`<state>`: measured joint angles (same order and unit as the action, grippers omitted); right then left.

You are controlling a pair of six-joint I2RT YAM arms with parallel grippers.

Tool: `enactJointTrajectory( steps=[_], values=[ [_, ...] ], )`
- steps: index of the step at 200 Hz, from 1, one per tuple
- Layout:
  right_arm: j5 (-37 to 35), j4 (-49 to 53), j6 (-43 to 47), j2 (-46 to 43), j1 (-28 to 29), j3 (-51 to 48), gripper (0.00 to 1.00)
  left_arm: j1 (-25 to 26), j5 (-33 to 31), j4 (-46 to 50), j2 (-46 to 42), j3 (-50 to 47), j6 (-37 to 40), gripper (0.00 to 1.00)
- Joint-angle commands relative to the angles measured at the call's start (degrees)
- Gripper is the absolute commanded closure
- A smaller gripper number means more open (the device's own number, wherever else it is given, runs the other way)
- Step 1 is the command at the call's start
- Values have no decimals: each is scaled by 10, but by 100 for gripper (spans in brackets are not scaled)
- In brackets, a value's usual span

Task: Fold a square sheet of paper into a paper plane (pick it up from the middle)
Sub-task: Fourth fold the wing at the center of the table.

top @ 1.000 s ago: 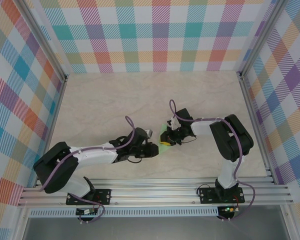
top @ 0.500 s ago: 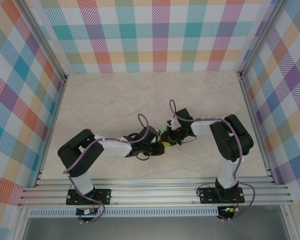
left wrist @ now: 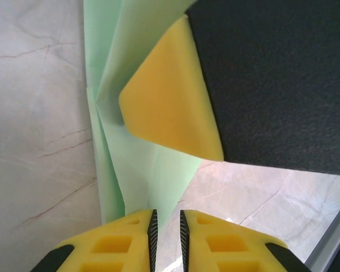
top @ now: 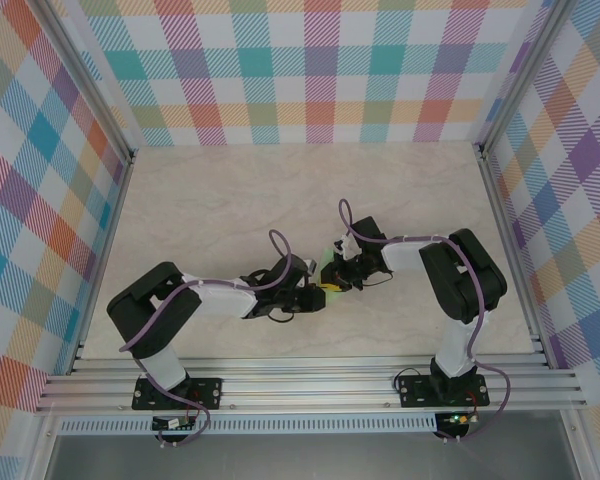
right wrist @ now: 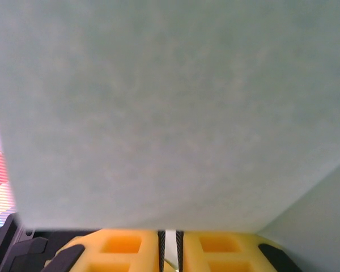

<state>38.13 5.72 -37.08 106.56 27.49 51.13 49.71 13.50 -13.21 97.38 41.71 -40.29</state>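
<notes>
The square sheet of paper (left wrist: 136,170), pale mint green, lies part-folded on the table with creased flaps. In the top view a sliver of the paper (top: 329,262) shows between the two arms. My right gripper (top: 338,277) rests on it, and one of its yellow fingers (left wrist: 170,107) presses on the sheet. In the right wrist view the paper (right wrist: 170,113) spreads close in front of the right gripper (right wrist: 168,241), whose jaws stand a thin slit apart. My left gripper (left wrist: 166,226) hovers at the sheet's lower point, nearly closed, bare table showing through the slit. From above, the left gripper (top: 318,296) sits just left of the right one.
The marble-patterned tabletop (top: 230,200) has free room behind and to the left of the arms. Checked walls (top: 310,70) close in three sides. An aluminium rail (top: 310,385) runs along the near edge.
My left arm has reached right until its gripper met the paper beside the right gripper, then eased back slightly. The right arm has stayed put.
</notes>
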Motion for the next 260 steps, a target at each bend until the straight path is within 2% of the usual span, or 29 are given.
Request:
enactJointTrajectory(
  steps=[1,19,74,121,260],
  values=[
    [-46,16,3,27,-4,2,84,-7,16,5,10,13,20,77],
    [-46,15,3,27,-4,1,84,-8,7,19,26,16,20,77],
    [-48,22,3,16,-4,10,84,-8,-25,40,48,-33,-24,90],
    [-76,33,10,22,-14,38,84,-7,-39,57,48,-80,-42,97],
    [-68,2,29,53,-82,85,82,-8,-33,56,57,-97,-37,99]
  ],
)
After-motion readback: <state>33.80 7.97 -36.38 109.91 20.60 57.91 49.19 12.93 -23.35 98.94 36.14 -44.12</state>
